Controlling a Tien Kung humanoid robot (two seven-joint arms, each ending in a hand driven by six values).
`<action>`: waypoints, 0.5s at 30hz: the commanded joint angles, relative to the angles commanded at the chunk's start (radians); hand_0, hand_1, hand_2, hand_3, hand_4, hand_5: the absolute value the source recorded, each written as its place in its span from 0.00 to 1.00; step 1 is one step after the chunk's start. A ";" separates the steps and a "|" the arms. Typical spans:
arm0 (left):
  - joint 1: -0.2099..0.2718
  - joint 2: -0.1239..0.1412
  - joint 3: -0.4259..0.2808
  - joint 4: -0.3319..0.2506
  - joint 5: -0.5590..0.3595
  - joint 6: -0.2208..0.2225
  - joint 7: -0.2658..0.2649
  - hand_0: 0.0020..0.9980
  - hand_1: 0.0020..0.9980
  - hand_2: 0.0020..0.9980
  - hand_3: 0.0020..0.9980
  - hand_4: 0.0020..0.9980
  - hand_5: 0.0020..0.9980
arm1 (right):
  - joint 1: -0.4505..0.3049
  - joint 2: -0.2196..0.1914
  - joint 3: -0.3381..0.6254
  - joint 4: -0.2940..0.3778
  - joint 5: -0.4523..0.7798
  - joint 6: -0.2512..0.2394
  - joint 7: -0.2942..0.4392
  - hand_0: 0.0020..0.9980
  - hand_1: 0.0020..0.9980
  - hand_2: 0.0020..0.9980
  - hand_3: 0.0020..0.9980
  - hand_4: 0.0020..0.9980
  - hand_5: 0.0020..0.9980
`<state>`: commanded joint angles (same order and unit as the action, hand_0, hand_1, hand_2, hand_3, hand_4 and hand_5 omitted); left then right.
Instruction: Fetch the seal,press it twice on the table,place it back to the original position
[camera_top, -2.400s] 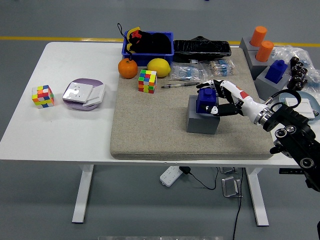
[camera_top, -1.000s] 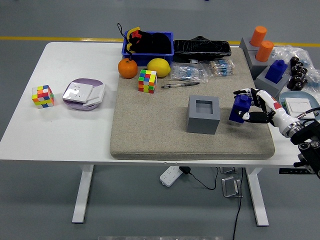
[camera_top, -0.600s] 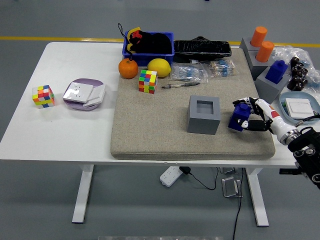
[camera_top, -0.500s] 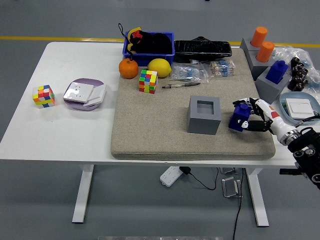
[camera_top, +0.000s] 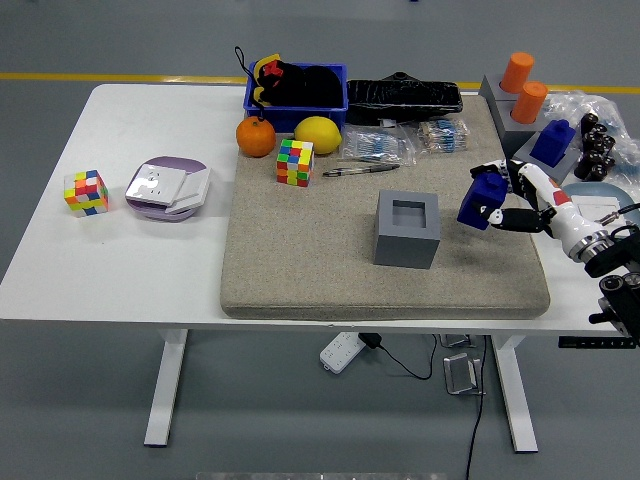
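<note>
While our right hand (camera_top: 515, 200) grips the blue seal (camera_top: 483, 202) tilted above the mat (camera_top: 300, 260), its grey holder (camera_top: 408, 229) stands apart.

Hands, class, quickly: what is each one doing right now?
Left hand: not in view.
Right hand: closed on the blue seal, held above the mat, right of the grey holder.

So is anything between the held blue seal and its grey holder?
Nothing visible: the right robot hand holds the blue seal right of the grey holder, with only bare mat between.
</note>
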<state>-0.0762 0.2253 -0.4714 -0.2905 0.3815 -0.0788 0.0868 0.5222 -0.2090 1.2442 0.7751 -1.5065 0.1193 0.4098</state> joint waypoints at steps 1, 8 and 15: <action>0.000 0.000 -0.001 0.000 0.000 0.000 0.000 0.82 0.82 0.80 0.86 0.83 0.42 | 0.002 -0.001 0.004 0.011 0.003 0.002 -0.002 0.57 0.47 0.49 0.60 0.53 0.00; -0.001 -0.001 0.001 -0.001 -0.001 0.000 0.000 0.82 0.82 0.80 0.86 0.83 0.42 | 0.008 -0.004 -0.003 0.108 0.046 0.018 -0.021 0.57 0.47 0.48 0.60 0.52 0.00; -0.003 0.000 -0.001 -0.001 0.001 -0.001 -0.001 0.82 0.82 0.80 0.86 0.83 0.42 | 0.018 0.005 -0.070 0.126 0.073 0.041 -0.038 0.57 0.47 0.48 0.60 0.52 0.00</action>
<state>-0.0793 0.2252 -0.4721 -0.2912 0.3823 -0.0795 0.0860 0.5401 -0.2044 1.1739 0.9012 -1.4332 0.1601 0.3718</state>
